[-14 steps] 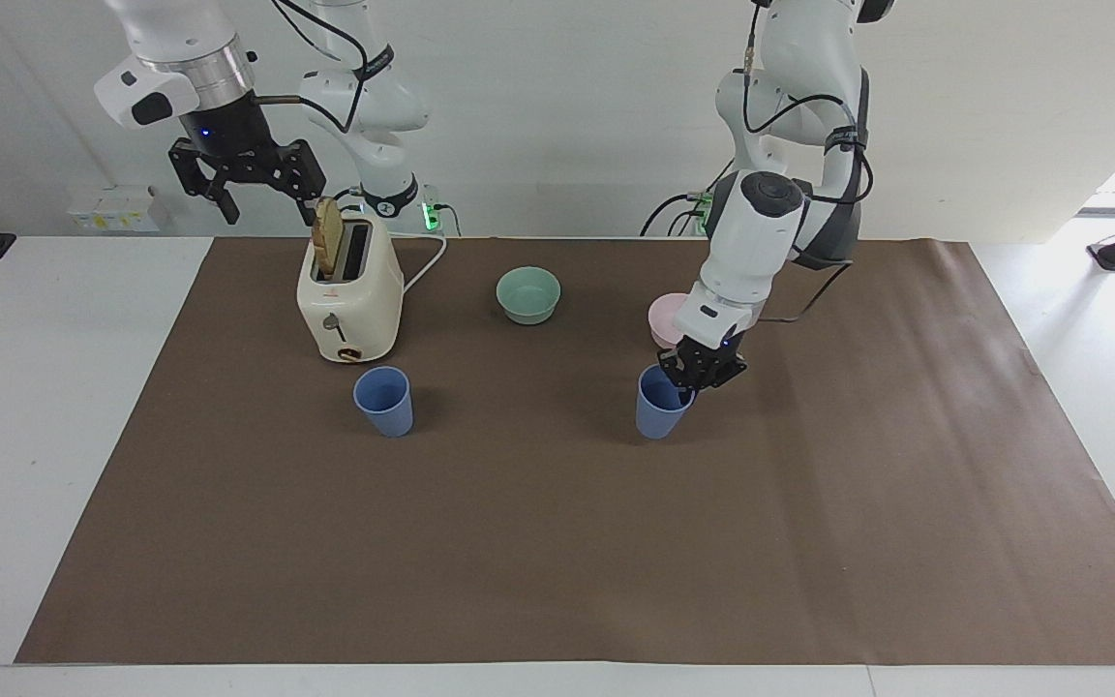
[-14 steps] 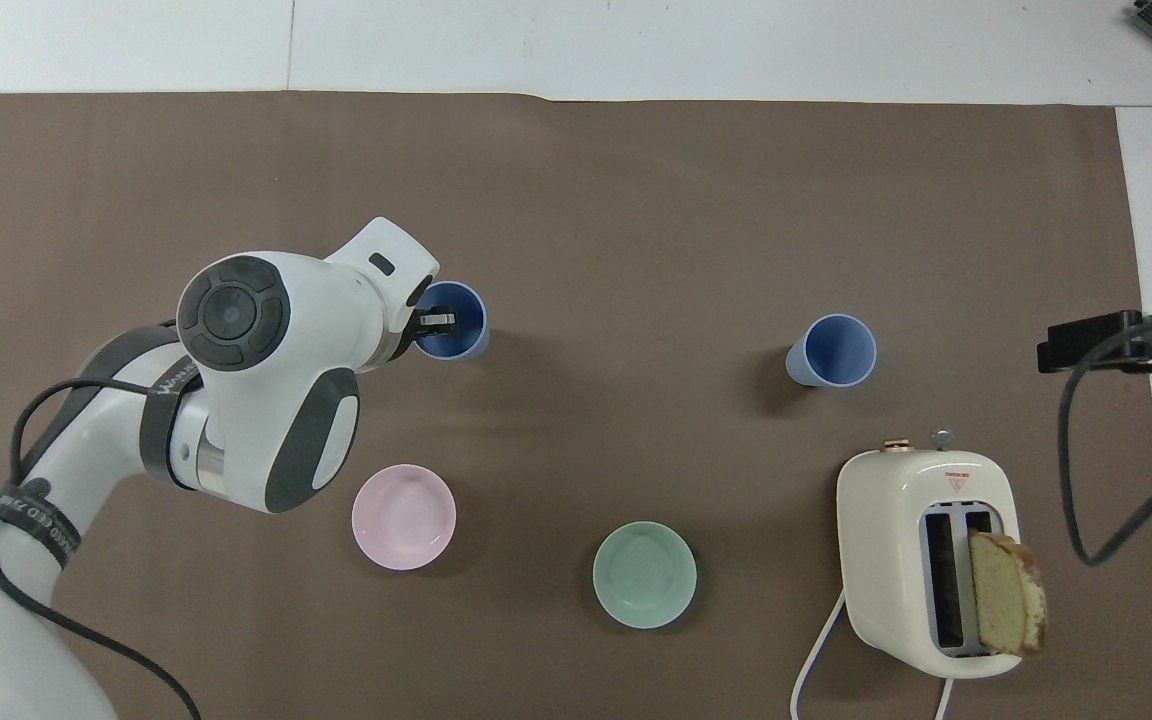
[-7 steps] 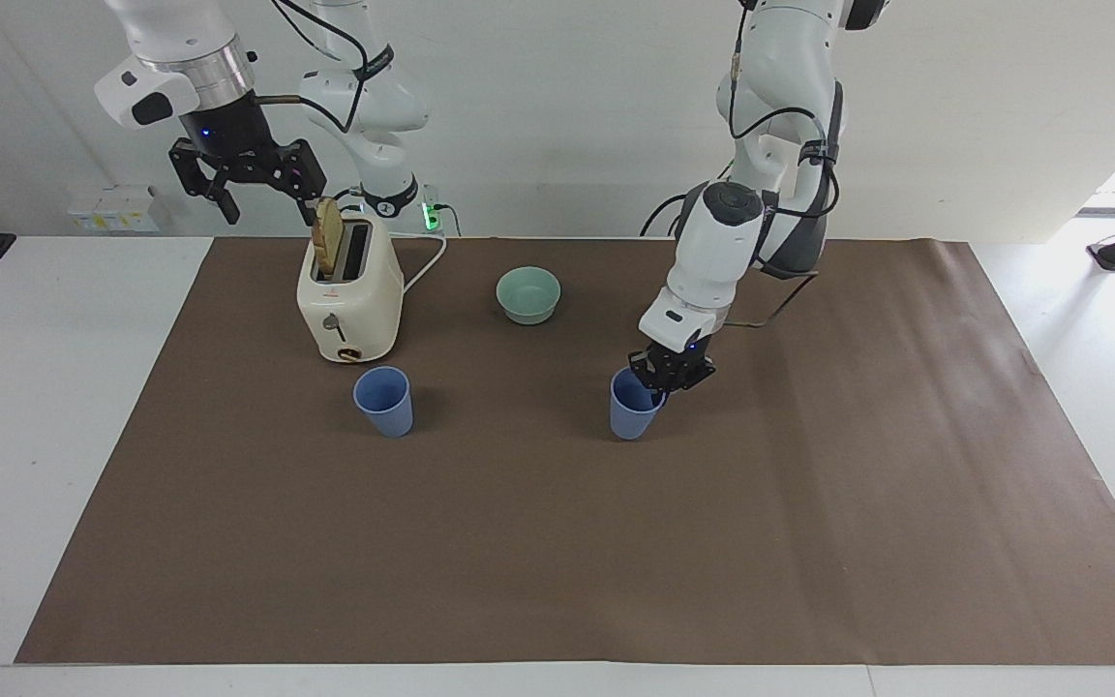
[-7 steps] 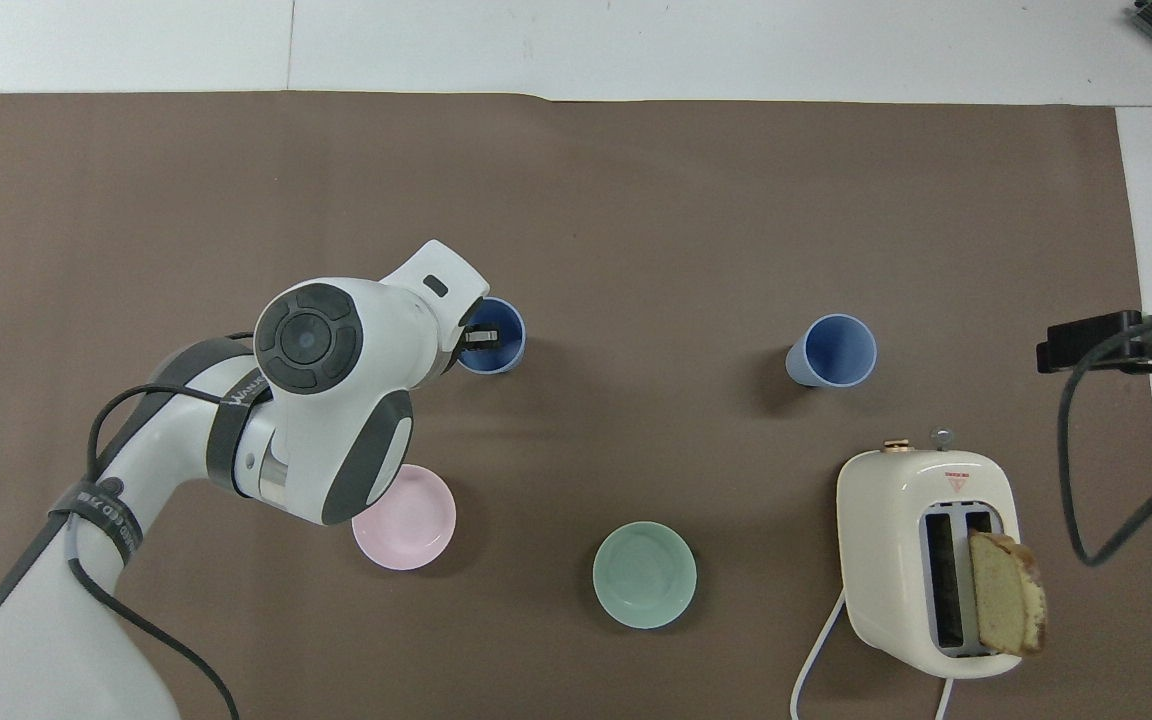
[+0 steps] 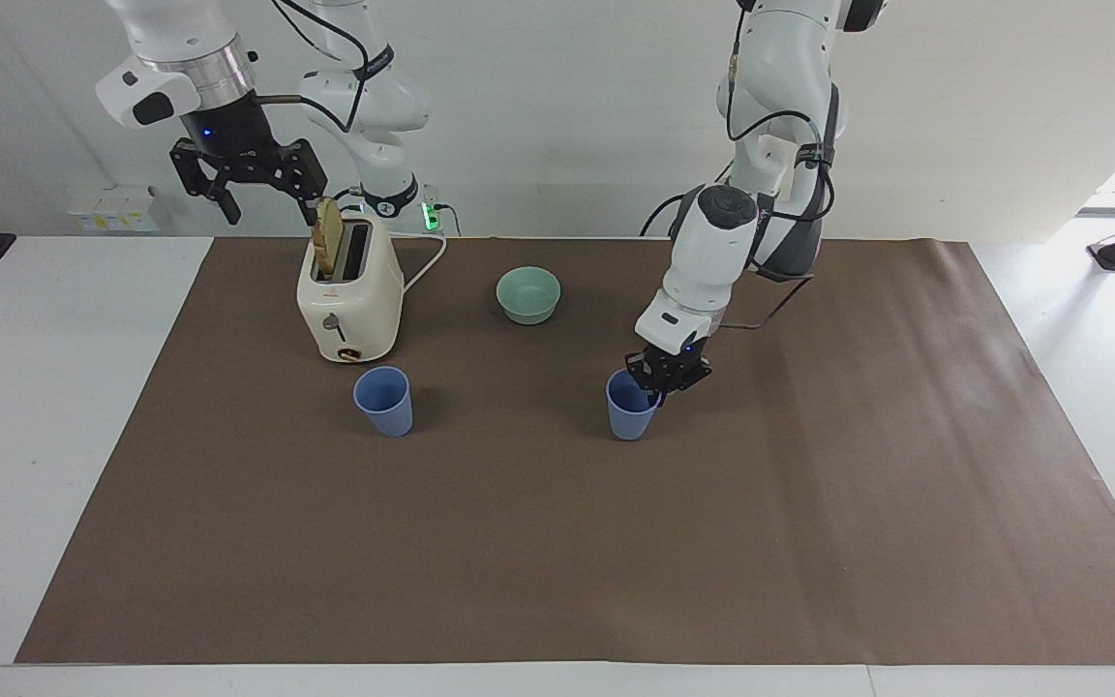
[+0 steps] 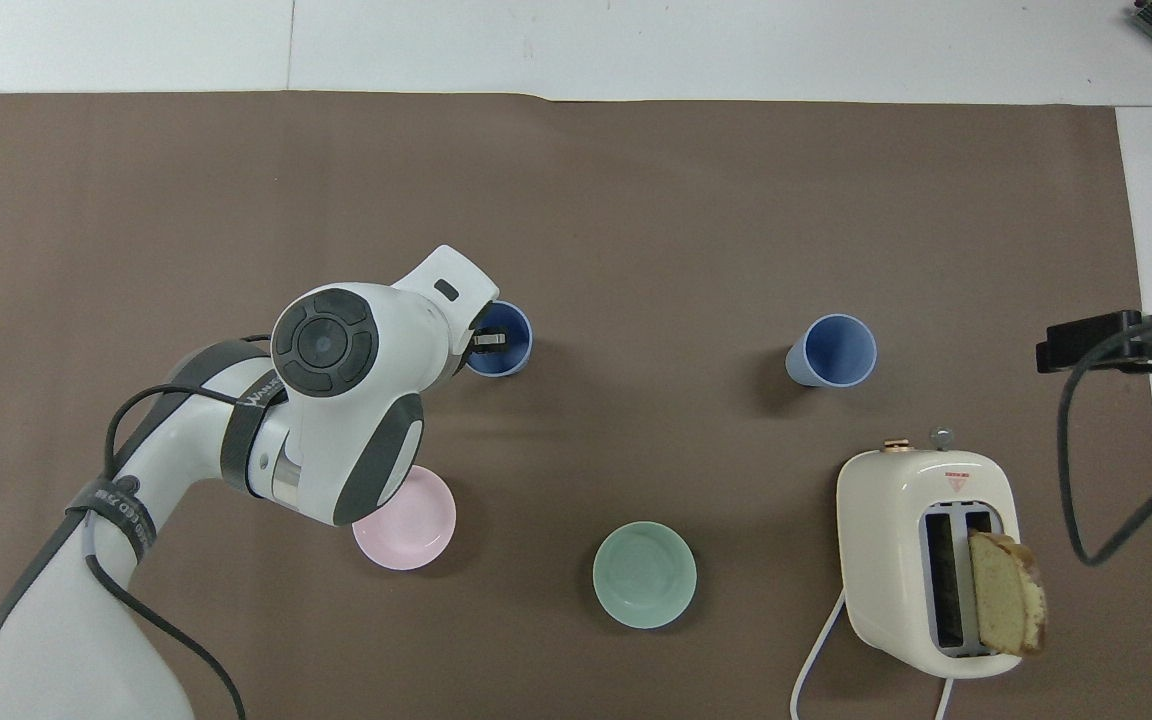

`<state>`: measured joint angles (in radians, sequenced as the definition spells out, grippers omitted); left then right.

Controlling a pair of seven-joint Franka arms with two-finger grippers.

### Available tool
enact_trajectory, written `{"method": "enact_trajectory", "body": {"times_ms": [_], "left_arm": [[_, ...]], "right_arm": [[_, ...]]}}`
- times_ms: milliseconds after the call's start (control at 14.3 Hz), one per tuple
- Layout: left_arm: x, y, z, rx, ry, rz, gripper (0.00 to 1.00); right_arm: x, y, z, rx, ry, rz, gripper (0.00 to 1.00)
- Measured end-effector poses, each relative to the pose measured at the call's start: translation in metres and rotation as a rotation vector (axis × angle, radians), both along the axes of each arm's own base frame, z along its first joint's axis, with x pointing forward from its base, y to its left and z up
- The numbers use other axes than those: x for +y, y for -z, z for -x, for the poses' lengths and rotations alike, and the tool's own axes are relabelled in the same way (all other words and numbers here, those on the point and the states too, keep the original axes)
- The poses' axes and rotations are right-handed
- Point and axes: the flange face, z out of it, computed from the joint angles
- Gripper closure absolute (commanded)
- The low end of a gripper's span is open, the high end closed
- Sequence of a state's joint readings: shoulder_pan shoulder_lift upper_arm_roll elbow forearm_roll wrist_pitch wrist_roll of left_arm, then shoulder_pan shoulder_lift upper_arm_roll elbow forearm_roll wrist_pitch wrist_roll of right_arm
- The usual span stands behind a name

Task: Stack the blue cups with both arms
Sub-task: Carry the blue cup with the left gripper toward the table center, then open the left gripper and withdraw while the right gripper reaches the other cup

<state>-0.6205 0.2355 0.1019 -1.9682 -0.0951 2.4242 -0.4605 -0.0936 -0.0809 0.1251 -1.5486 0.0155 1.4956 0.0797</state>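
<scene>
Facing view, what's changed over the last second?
The left end effector, pinching the rim of one matte blue plastic cup, carried it toward the other blue cup. That cup, the cream toaster, green bowl and waiting right end effector stayed put.

Matt brown paper sheet [image 5: 557, 542], faintly creased, covering a smooth white table [image 5: 45, 407]. At its centre, a matt blue plastic cup [image 5: 631, 409]; toward 9 o'clock of it in the facing view, a second blue cup [image 5: 384, 401] of the same dull finish. At 12 o'clock, a teal bowl [image 5: 528, 294] with a soft satin sheen; in the overhead view a pink bowl [image 6: 411, 525] with a like sheen. Toaster [image 5: 348, 300]: glossy cream shell, small metallic lever, holding a porous, rough-crumbed bread slice [image 5: 328, 235]. Arms: glossy white shells, brushed silver wrist ring [image 5: 207, 70], matt black grippers.
</scene>
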Motion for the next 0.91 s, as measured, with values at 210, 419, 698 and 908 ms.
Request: {"method": "enact_trajectory", "body": {"times_ms": [210,419,698,908], "left_arm": [[-0.002,0.000,0.001,0.001,0.003,0.002,0.14],[-0.002,-0.002,0.001,0.000,0.002,0.003,0.08],[0.007,-0.029,-0.004,0.012,-0.011,0.001,0.05],[0.041,-0.081,-0.006,0.022,-0.015,0.002,0.01]], "right_arm": [[0.000,0.000,0.000,-0.001,-0.001,0.000,0.00],[0.000,0.003,0.000,0.003,-0.001,0.000,0.00],[0.002,0.017,-0.005,0.001,-0.004,-0.001,0.00],[0.012,0.029,-0.012,-0.023,-0.021,-0.002,0.00]]}}
